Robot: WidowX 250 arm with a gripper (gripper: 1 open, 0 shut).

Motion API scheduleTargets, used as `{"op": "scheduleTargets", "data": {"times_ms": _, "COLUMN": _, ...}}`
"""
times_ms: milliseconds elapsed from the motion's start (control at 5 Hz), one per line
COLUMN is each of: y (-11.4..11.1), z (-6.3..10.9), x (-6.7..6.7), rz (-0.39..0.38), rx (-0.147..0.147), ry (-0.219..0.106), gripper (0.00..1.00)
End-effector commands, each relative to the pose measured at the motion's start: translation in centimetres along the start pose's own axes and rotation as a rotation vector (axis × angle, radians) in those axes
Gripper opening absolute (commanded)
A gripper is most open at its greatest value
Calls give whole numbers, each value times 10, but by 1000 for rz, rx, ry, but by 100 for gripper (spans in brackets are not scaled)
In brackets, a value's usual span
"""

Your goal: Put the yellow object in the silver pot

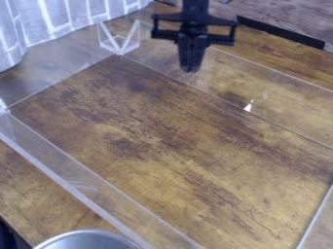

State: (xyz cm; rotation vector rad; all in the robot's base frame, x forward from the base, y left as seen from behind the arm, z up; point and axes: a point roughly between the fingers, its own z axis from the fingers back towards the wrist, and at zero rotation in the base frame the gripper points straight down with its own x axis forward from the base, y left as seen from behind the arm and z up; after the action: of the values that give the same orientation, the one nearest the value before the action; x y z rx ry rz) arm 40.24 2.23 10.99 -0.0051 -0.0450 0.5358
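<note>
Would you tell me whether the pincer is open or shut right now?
Shut: the pincer has its two fingers pressed together into one dark tip, no gap visible between them.

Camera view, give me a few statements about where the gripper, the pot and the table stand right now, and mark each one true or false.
1. The gripper has its fingers closed together. True.
2. The silver pot sits directly under the gripper. False: only its rim shows at the bottom edge, far from the gripper.
3. The gripper points down at the wooden table. True.
4. The yellow object lies in plain sight on the table. False: it is not visible in this view.
</note>
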Motion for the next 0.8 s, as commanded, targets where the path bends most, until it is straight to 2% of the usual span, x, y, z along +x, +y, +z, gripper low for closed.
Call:
{"op": "scheduleTargets", "data": {"times_ms": 0, "y": -38, "z": 40, "x": -2, "rz": -44, "rx": -56, "ry": -87, "gripper": 0}}
{"op": "scheduleTargets", "data": {"times_ms": 200, "y": -74, "z": 37, "x": -11, "rz": -67, "rx": -81, "ry": -76, "gripper": 0}}
{"op": "scheduleTargets", "data": {"times_ms": 400, "y": -79, "z": 26, "x": -12, "rz": -65, "rx": -92, "ry": -76, "gripper": 0}}
{"op": "scheduleTargets", "data": {"times_ms": 600, "y": -72, "z": 15, "x": -1, "rz": -53, "rx": -92, "ry": -90, "gripper": 0}}
